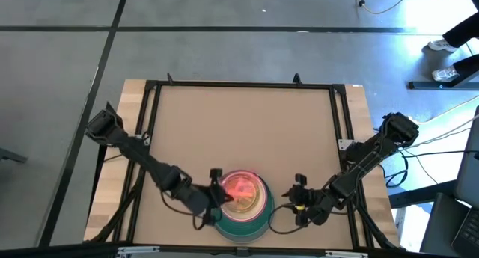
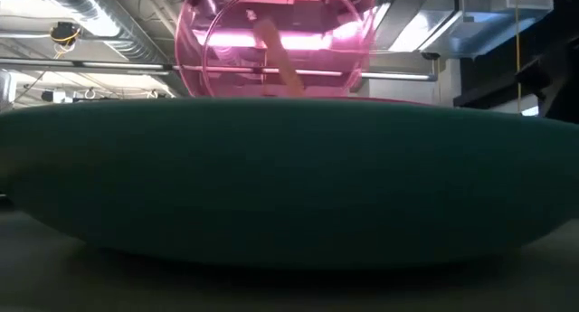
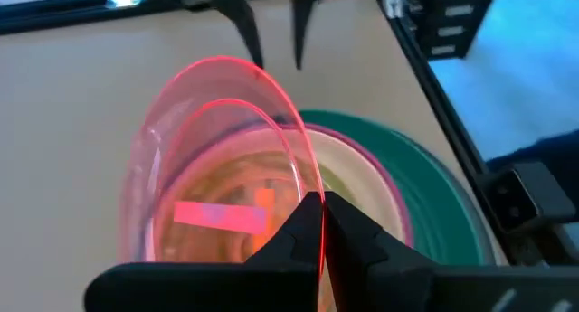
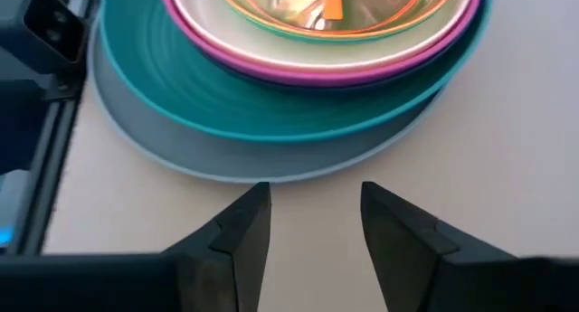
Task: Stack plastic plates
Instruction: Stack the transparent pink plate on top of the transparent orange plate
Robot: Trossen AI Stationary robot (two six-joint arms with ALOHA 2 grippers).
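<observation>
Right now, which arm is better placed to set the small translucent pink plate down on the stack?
Left. Its gripper is shut on the tilted translucent pink plastic plate above the stack. The right gripper is open, empty, beside it.

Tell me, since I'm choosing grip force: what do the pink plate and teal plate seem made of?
The pink plate, pinched at its rim by the left gripper, looks like thin translucent glossy plastic: light glows through it. The teal plate looks like opaque, smoother satin plastic, probably stiffer.
</observation>
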